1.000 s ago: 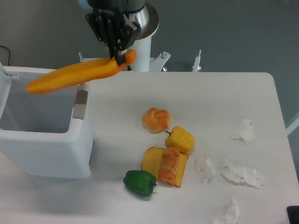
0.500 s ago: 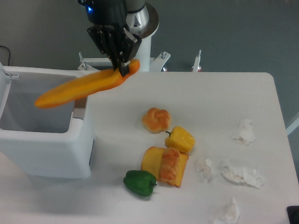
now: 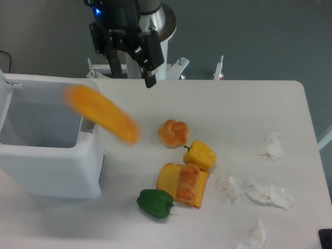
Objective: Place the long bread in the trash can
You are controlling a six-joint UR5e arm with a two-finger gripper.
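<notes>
Currently the claw [image 3: 130,65], upper left of frame, has fingers spread wide w/ nothing held. The long bread [image 3: 102,113] appears blurred, tilted, clear of the claw, across the right rim of the trash can [image 3: 42,168] at left. Bench [image 3: 240,106] carries other foods.

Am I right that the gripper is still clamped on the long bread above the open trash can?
Not quite. In the camera view the gripper has opened and no longer holds the long bread, which is motion-blurred in mid-air, straddling the right rim of the trash can. The bin is open, as you said.
</notes>
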